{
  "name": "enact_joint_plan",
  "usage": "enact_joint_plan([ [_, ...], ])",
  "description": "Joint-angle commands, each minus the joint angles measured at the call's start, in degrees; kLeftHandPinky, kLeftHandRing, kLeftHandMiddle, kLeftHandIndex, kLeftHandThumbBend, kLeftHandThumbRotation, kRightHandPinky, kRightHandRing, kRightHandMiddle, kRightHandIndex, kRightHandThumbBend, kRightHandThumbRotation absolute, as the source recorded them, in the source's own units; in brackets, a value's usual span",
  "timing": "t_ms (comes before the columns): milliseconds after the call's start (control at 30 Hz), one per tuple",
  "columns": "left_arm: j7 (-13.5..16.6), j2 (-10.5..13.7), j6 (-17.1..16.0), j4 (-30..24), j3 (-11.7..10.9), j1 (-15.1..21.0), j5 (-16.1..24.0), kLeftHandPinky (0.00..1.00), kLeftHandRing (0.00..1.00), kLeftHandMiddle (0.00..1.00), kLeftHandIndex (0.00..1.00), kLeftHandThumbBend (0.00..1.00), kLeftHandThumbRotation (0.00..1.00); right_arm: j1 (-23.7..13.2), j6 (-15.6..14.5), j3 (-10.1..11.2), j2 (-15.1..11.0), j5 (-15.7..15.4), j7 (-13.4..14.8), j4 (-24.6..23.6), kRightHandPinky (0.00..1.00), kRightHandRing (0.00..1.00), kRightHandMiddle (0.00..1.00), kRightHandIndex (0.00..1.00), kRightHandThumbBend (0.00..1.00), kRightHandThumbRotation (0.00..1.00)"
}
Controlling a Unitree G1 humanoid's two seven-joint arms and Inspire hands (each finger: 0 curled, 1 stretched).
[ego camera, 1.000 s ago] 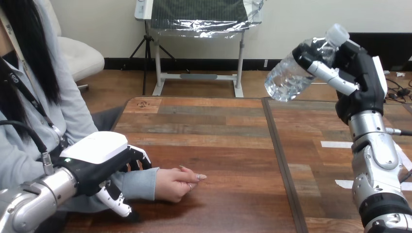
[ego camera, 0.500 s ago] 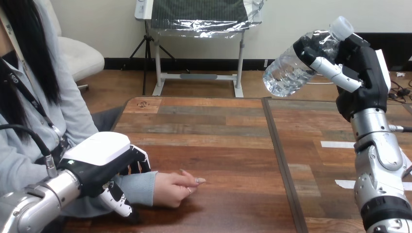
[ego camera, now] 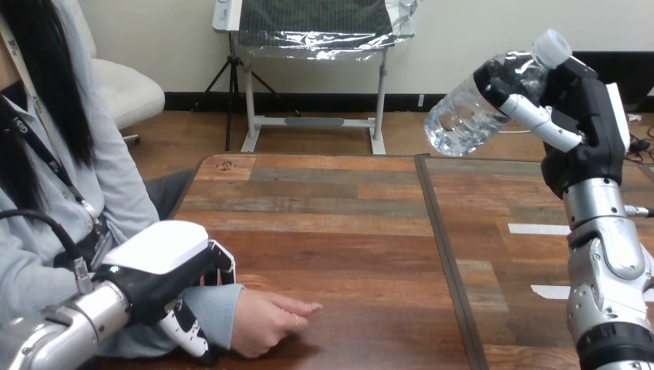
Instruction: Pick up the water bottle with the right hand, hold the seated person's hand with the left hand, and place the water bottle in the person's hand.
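A clear plastic water bottle (ego camera: 472,110) with a white cap hangs tilted high above the table's right half, cap pointing up and to the right. My right hand (ego camera: 590,127) is shut on its neck end. At the near left, the person's hand (ego camera: 270,324) rests on the wooden table (ego camera: 347,223) in a loose fist, fingers pointing right. My left hand (ego camera: 158,266) sits over the grey sleeve at the person's wrist. Its fingers curl over the far side and its thumb comes round the near side.
Two strips of white tape (ego camera: 540,229) lie on the table's right half beside my right forearm. A dark seam (ego camera: 443,254) runs front to back between the two tabletop halves. The person sits at the left side.
My left hand and the person's hand have slid together towards the near edge. The right hand has carried the bottle slightly up and to the right.
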State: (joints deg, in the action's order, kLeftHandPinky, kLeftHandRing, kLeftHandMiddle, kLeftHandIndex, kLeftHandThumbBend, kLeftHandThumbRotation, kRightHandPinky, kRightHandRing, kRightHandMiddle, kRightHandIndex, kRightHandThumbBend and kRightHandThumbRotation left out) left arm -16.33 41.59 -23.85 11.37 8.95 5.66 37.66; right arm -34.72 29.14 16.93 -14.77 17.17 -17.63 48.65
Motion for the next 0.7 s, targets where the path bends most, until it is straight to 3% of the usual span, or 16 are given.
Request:
enact_joint_plan([
  [0, 1.1, -0.5, -1.7, -2.7, 0.2, 0.9, -1.8, 0.33, 0.36, 0.41, 0.42, 0.96, 0.01, -2.1, 0.0, 0.5, 0.5, 1.1, 0.1, -5.1, 0.28, 0.37, 0.45, 0.45, 0.69, 0.0],
  [667, 0.3, -0.4, -1.6, -4.1, 0.1, 0.8, -2.9, 0.3, 0.33, 0.39, 0.41, 0.91, 0.0, -0.8, -2.2, 0.3, 0.8, 1.8, -0.4, -9.4, 0.28, 0.37, 0.45, 0.45, 0.67, 0.0],
])
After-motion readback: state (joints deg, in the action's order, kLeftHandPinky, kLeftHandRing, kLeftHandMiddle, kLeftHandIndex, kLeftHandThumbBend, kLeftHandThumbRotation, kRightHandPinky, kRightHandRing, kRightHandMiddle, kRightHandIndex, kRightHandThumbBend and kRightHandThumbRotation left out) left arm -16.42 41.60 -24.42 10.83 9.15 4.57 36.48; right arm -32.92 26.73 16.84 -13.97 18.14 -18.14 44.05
